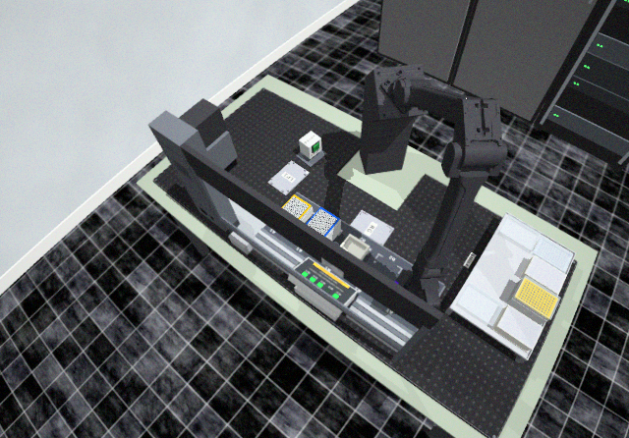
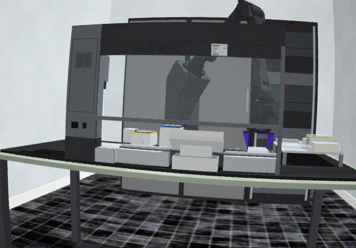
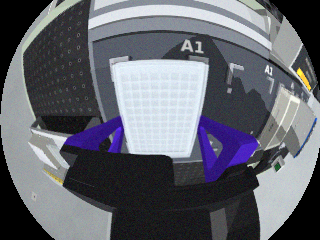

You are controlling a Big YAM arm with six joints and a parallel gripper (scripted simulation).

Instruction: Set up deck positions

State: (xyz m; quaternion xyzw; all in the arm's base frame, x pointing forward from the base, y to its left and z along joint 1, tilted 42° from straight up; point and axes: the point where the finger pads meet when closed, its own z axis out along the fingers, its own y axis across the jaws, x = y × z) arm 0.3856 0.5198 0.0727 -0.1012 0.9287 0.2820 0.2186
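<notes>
My gripper (image 3: 160, 119) with purple fingers is down at the deck position nearest the shelf. It is shut on the long sides of a white sample plate (image 3: 159, 107) with a fine grid of wells. The plate lies inside the brackets, its far end at the engraved A1 mark (image 3: 192, 46). I cannot tell whether a lid is on it. In the exterior view the fingers (image 2: 257, 140) reach down to the plate (image 2: 257, 149). In the top view the gantry beam hides part of the gripper, and the plate can hardly be seen.
Along the deck stand a yellow-rimmed tip rack (image 1: 296, 206), a blue-rimmed tip rack (image 1: 323, 221) and an open reservoir (image 1: 355, 246). Two grey pads (image 1: 371, 227) (image 1: 288, 176) lie behind them, near the READY button (image 1: 314, 147). The shelf (image 1: 513, 281) holds a yellow rack (image 1: 536, 297) and white labware.
</notes>
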